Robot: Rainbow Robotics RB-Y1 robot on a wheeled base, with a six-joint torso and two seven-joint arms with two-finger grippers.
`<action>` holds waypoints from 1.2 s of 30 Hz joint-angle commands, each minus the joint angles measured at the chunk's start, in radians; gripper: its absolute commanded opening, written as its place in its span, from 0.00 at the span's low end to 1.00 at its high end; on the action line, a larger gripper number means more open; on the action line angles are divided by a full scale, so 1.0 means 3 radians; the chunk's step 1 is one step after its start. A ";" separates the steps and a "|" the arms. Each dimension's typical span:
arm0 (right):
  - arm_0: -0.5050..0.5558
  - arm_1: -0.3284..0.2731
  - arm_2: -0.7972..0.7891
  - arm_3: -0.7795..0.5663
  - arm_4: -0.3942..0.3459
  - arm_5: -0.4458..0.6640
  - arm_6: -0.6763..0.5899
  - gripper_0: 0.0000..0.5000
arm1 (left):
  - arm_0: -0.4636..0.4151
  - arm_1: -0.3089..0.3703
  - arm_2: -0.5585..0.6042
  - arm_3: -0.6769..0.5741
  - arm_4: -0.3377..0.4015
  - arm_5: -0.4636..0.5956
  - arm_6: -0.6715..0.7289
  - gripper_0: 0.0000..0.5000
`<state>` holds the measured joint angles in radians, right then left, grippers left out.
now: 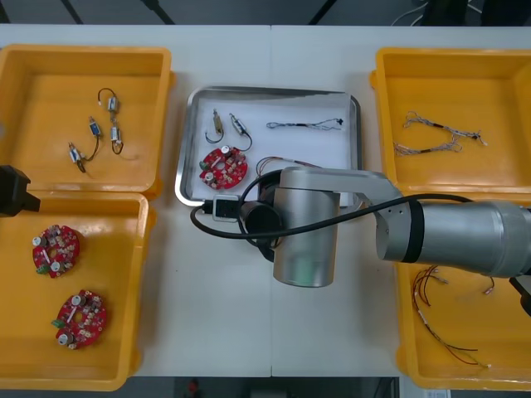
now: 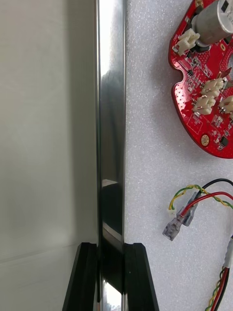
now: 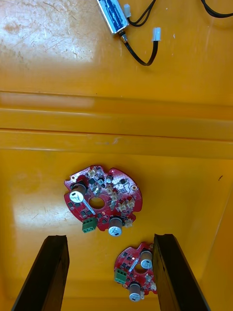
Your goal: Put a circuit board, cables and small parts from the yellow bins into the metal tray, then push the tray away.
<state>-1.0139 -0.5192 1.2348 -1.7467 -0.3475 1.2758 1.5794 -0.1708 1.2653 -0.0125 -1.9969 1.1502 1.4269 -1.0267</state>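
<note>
Pale table (image 1: pixel 224 315) is carrying four yellow bins (image 1: pixel 83 54), two at each side, with the tray (image 1: pixel 274 93) lying between the far pair. On the tray's white floor are lying a board (image 1: pixel 224 167), two small metal parts (image 1: pixel 228 124), a blue-white cable (image 1: pixel 303 124) and, just beside the board, a red-yellow cable (image 2: pixel 204 194). Loading is therefore looking finished, and the push is the step in hand. The right gripper (image 2: pixel 111 248) is reaching in from the right side to the tray's near rim (image 2: pixel 110 121). In its wrist view the two fingers are pinching that shiny rim between them, one standing outside over the table and the other inside over the white floor. The left gripper (image 3: pixel 110 237) is idling over the left bins with its fingers spread wide and holding nothing, two boards (image 3: pixel 103 199) lying below it. By my reading, the next move is calling for a straight, level drive away from the robot with the pinch kept firm. The hold appears to be sitting about at the rim's middle, but a skewed push is risking a swing of the tray toward a bin.
</note>
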 commanded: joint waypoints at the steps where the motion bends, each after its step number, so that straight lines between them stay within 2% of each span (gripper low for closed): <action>1: -0.0261 -0.0003 0.0041 0.0182 -0.0105 -0.0157 0.0176 0.00 | 0.0058 0.0175 0.0001 -0.0067 -0.0035 -0.0021 -0.0116 1.00; 19: -0.0609 0.0007 0.0041 0.0863 -0.0115 -0.0847 0.0380 0.00 | 0.0058 0.0175 0.0001 -0.0067 -0.0035 -0.0021 -0.0116 1.00; 27: -0.0721 0.0089 0.0041 0.1282 -0.0115 -0.1272 0.0493 0.00 | 0.0058 0.0175 0.0001 -0.0067 -0.0035 -0.0021 -0.0116 1.00; 36: -0.0823 0.0166 0.0041 0.1614 -0.0115 -0.1573 0.0570 0.00 | 0.0058 0.0175 0.0001 -0.0067 -0.0035 -0.0021 -0.0116 1.00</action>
<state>-1.2009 -0.4930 1.2371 -1.2884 -0.3769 0.8346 1.6985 -0.1708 1.2653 -0.0125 -1.9976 1.1500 1.4269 -1.0267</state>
